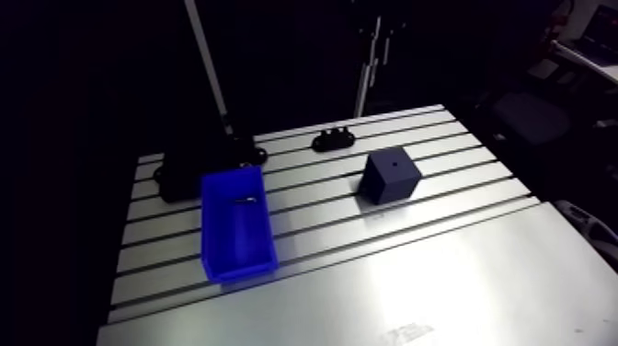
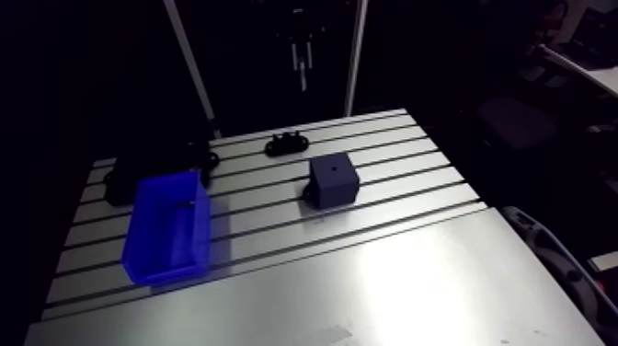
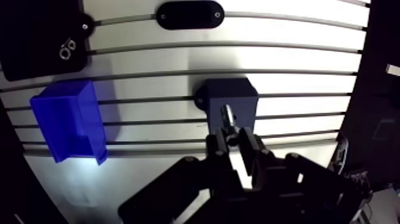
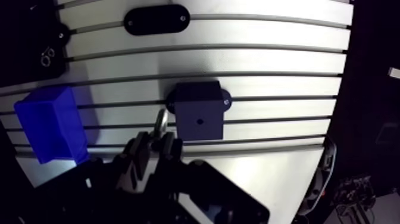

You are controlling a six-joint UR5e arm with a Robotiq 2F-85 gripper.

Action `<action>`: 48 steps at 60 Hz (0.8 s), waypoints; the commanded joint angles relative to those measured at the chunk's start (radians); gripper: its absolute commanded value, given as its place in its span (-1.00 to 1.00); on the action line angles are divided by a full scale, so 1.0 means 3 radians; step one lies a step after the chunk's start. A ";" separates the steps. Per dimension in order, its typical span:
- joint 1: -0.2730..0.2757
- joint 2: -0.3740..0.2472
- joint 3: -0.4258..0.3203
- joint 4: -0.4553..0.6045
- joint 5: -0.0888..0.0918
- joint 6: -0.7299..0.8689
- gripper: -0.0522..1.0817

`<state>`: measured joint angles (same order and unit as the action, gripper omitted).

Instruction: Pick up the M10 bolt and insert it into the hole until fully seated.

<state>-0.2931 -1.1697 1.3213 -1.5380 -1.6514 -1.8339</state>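
Aluminium tabletop [image 1: 441,276] with slots carried a blue bin [image 1: 237,225], well apart from a dark block [image 1: 390,175] that had a small hole [image 1: 394,162] in its top face. Well away from that block the hand [image 3: 237,140] was clamped on the M10 bolt [image 3: 228,116]. Its shiny end stuck out ahead of the fingers toward the block, without touching it.

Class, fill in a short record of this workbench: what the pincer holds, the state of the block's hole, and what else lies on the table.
pincer: shut on a shiny metal bolt
target: dark cube-shaped block, hole in its top empty
bolt position: held above the block, not in the hole
other items: blue plastic bin, black oval plate
surface: slotted aluminium table
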 commanded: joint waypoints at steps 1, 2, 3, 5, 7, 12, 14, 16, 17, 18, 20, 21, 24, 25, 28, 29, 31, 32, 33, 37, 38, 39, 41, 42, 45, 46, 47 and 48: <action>-0.0005 -0.0143 0.0153 -0.0004 0.0010 -0.0006 0.99; -0.0005 -0.0156 0.0184 -0.0004 0.0006 -0.0005 0.99; -0.0005 -0.0156 0.0184 -0.0004 0.0006 -0.0005 0.99; -0.0009 -0.0166 0.0215 -0.0013 0.0005 -0.0009 0.99; -0.0010 -0.0177 0.0246 -0.0036 0.0010 -0.0010 0.99; -0.0005 -0.0230 0.0347 -0.0255 0.0015 -0.0051 0.99; -0.0005 -0.0256 0.0387 -0.0351 0.0015 -0.0099 0.99; -0.0009 -0.0268 0.0415 -0.0422 0.0033 -0.0163 0.99; -0.0010 -0.0270 0.0437 -0.0476 0.0044 -0.0233 0.99; -0.0010 -0.0270 0.0437 -0.0476 0.0044 -0.0233 0.99; -0.0001 -0.0271 0.0466 -0.0519 0.0055 -0.0300 0.99; -0.0004 -0.0271 0.0492 -0.0534 0.0065 -0.0354 0.99; -0.0014 -0.0271 0.0500 -0.0549 0.0075 -0.0396 0.99; -0.0011 -0.0271 0.0519 -0.0560 0.0072 -0.0438 0.99; -0.0002 -0.0271 0.0530 -0.0566 0.0076 -0.0479 0.99; -0.0009 -0.0271 0.0532 -0.0584 0.0077 -0.0520 0.99; -0.0014 -0.0271 0.0541 -0.0613 0.0086 -0.0543 0.99; -0.0028 -0.0271 0.0560 -0.0652 0.0091 -0.0568 0.99; -0.0028 -0.0271 0.0560 -0.0652 0.0091 -0.0568 0.99; -0.0045 -0.0280 0.0625 -0.0762 0.0102 -0.0623 0.99; -0.0046 -0.0281 0.0642 -0.0814 0.0115 -0.0646 0.99; -0.0046 -0.0281 0.0642 -0.0814 0.0115 -0.0646 0.99; -0.0050 -0.0281 0.0658 -0.0856 0.0122 -0.0666 0.99; -0.0060 -0.0281 0.0686 -0.0876 0.0127 -0.0678 0.99; -0.0065 -0.0281 0.0712 -0.0878 0.0128 -0.0684 0.99; -0.0071 -0.0281 0.0738 -0.0883 0.0119 -0.0690 0.99; -0.0071 -0.0281 0.0738 -0.0883 0.0119 -0.0690 0.99; -0.0071 -0.0285 0.0776 -0.0888 0.0118 -0.0695 0.99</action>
<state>-0.3056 -1.2523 1.5071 -1.7625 -1.6202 -2.0114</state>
